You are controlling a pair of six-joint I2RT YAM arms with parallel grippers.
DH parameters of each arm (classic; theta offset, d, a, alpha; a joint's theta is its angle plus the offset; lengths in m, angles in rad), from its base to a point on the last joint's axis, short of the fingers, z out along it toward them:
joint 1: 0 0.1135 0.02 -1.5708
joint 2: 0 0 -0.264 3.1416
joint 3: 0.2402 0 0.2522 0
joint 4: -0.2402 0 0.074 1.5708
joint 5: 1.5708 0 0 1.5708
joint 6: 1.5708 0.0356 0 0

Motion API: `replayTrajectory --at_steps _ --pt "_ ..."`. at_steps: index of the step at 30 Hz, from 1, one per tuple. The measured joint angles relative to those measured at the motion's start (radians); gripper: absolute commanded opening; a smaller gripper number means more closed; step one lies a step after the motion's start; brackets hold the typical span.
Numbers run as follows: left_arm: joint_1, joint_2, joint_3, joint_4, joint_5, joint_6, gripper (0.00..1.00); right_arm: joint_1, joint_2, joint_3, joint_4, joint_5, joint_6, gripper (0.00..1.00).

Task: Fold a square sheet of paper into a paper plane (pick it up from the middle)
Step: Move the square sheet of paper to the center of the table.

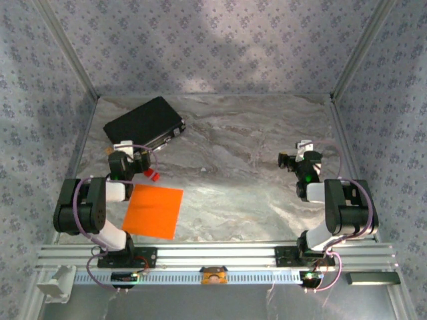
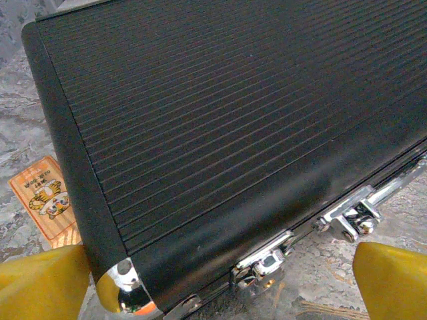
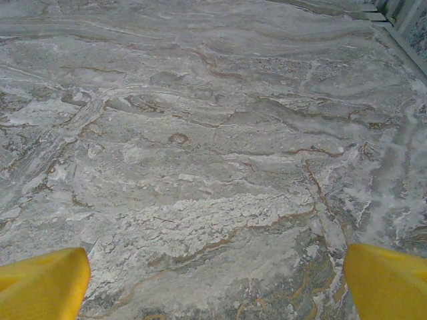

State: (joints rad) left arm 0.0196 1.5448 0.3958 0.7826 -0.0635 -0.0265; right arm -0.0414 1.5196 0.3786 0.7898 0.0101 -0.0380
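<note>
Orange and flat, the square sheet of paper point(image 1: 153, 211) lies on the marbled desk point(image 1: 253, 133) in the lower left of the top view, just right of the left arm. A small red block point(image 1: 152, 175) sits near the sheet's upper edge. The left gripper point(image 2: 213, 283) is spread wide and holds nothing, its yellow fingertips point(image 2: 40, 283) flanking the latched edge of a black case point(image 2: 220, 133). The right gripper point(image 3: 213, 280) is also spread wide and empty, over bare desk at centre right.
</note>
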Motion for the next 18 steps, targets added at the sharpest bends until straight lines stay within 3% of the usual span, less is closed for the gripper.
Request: replayTrajectory --at_steps 9,12,18 --pt "0.000 0.000 0.000 0.003 0.000 0.000 1.00 0.010 0.000 0.000 0.000 0.005 -0.001 0.96" --pt "-0.006 -0.004 -0.017 0.028 0.000 0.008 1.00 0.037 0.000 -0.006 0.018 0.035 -0.008 0.99" --pt "-0.031 -0.102 -0.060 -0.003 -0.002 0.022 1.00 0.070 -0.026 -0.061 0.070 0.065 -0.026 0.99"
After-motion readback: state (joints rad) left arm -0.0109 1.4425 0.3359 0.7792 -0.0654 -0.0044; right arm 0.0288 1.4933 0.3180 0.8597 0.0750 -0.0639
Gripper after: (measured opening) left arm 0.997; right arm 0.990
